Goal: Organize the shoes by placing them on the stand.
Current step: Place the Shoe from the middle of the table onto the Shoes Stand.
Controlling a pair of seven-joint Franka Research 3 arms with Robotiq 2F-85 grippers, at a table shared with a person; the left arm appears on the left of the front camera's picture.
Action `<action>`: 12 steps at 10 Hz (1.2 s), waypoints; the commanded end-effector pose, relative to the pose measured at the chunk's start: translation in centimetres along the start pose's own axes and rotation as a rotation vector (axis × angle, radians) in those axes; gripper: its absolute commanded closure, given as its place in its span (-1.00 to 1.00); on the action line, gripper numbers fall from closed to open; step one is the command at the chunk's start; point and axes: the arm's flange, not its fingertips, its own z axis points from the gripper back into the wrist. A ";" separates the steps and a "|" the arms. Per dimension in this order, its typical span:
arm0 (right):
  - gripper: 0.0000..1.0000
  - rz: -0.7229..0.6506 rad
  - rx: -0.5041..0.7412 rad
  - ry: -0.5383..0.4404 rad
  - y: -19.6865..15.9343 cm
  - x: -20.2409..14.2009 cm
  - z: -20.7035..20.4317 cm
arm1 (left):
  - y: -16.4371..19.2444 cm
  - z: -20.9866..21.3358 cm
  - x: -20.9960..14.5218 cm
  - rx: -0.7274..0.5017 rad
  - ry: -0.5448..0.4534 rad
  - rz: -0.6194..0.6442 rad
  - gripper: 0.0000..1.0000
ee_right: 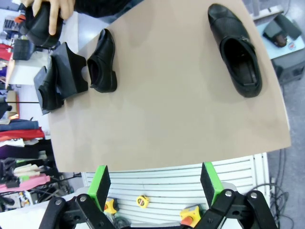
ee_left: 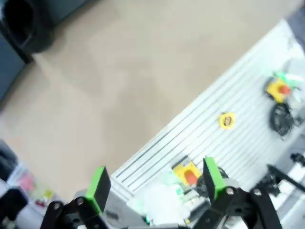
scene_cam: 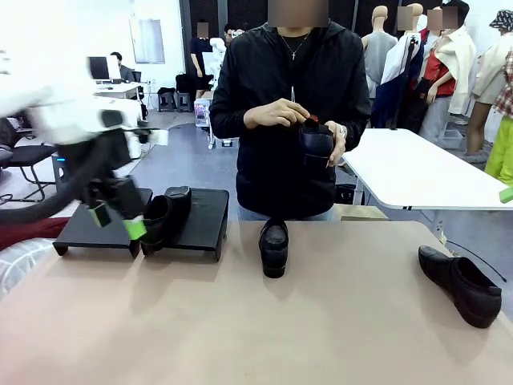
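At the table's (scene_cam: pixel 240 321) far left corner, my left gripper (scene_cam: pixel 117 221) hangs with its green-padded jaws apart and empty. It is just beside a black shoe (scene_cam: pixel 164 212) resting on the sloped black stand (scene_cam: pixel 204 218). I judge that shoe placed, which would explain the empty jaws.

At the middle of the far edge a low loafer (scene_cam: pixel 274 246) stands on the bare table, near the stand and probably within easy reach for a pick. Beyond that edge a person holds a third shoe (scene_cam: pixel 317 144) at chest height, one hand (scene_cam: pixel 276 114) over it, perhaps about to offer it.

Near the right edge a longer, higher-cut shoe (scene_cam: pixel 461 282) lies angled, well apart from the stand. My right gripper (ee_right: pixel 155 176) hovers above the near edge, jaws spread and empty, apparently parked clear.
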 end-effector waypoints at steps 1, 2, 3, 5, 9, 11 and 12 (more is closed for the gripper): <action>-1.00 0.013 0.020 0.002 -0.1 0.1 0.1 | 1.7 0.5 -6.4 -0.147 -0.163 -0.057 -1.00; -1.00 0.013 0.020 0.002 -0.1 0.1 0.1 | 1.8 -0.1 -9.7 -0.166 -0.304 -0.025 -1.00; -1.00 0.013 0.020 0.002 -0.1 0.1 0.1 | 1.9 -1.5 -12.5 -0.211 -0.442 0.010 -1.00; -1.00 0.013 0.020 0.002 -0.1 0.1 0.1 | 4.3 -3.3 -14.9 -0.325 -0.536 0.213 -1.00; -1.00 0.013 0.020 0.002 -0.1 0.1 0.1 | 2.9 1.9 -11.3 -0.219 -0.427 0.053 -1.00; -1.00 0.013 0.020 0.002 -0.1 0.1 0.1 | 2.9 1.9 -11.3 -0.219 -0.427 0.053 -1.00; -1.00 0.013 0.020 0.002 -0.1 0.1 0.1 | 2.9 1.9 -11.3 -0.219 -0.427 0.053 -1.00</action>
